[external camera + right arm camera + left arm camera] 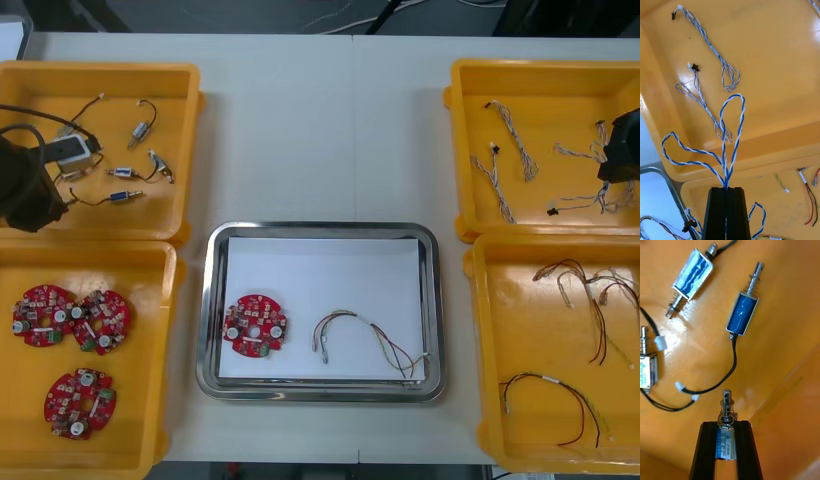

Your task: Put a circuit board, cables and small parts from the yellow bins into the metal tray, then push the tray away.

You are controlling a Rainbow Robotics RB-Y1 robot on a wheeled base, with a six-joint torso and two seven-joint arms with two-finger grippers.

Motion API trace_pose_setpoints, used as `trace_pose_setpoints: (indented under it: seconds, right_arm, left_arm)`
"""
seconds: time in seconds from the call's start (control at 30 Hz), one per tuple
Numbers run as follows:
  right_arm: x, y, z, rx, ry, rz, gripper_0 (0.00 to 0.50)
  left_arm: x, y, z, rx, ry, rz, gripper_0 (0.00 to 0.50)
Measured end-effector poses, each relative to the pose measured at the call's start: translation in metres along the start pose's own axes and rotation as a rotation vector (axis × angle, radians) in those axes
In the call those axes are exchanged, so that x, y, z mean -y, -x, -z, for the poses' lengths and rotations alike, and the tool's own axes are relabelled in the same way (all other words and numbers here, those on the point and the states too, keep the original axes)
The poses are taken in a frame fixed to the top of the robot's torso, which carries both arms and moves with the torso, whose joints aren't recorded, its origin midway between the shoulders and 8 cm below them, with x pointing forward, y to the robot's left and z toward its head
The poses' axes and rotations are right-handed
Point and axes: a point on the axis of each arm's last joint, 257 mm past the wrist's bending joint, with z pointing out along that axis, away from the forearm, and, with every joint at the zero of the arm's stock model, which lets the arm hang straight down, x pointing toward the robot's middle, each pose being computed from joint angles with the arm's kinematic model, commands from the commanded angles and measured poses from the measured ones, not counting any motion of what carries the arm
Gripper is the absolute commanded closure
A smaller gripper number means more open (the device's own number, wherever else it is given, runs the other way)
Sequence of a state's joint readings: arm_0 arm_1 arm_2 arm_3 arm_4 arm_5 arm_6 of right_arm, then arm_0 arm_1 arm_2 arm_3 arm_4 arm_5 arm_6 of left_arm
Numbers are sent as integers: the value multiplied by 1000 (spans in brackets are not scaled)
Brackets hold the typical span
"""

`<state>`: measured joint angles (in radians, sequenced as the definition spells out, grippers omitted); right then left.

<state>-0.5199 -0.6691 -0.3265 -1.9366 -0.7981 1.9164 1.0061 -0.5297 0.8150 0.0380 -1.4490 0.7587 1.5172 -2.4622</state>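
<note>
The left gripper (726,423) is closed on a small part (726,440) over the far left bin (100,72); the part's long axis runs along the fingers, its pin end past the tips. The right gripper (726,189) is clamped on a blue and white cable (726,170) over the far right bin (540,72), with loops trailing beyond the tips. The tray (323,232), holding a board (255,325) and a red and yellow cable (370,340), lies between the bins, nearer and right of the left gripper, nearer and left of the right one. Both loads seem about equally close to it.
</note>
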Motion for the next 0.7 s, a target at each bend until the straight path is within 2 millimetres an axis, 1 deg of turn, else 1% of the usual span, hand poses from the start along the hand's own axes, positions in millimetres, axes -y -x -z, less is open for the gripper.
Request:
trace_pose_setpoints:
  seconds: [0.1, 0.27, 0.47, 0.57, 0.7]
  right_arm:
    - [1, -12, 1, 4, -3, -47, 500]
    - [4, -30, 3, 13, -18, -10, 500]
    - [-3, -52, 2, 1, -18, 55, 500]
    - [-10, -64, 0, -13, -14, 95, 500]
    - [-22, -80, -1, -28, -4, 153, 500]
  left_arm:
    - [-1, 1, 14, 9, -10, 10, 500]
    - [3, 1, 39, 19, -32, 12, 500]
    - [12, 15, 68, 27, -29, 1, 500]
    - [19, 22, 77, 29, -35, 89, 500]
    - [27, 32, 88, 34, -34, 321, 500]
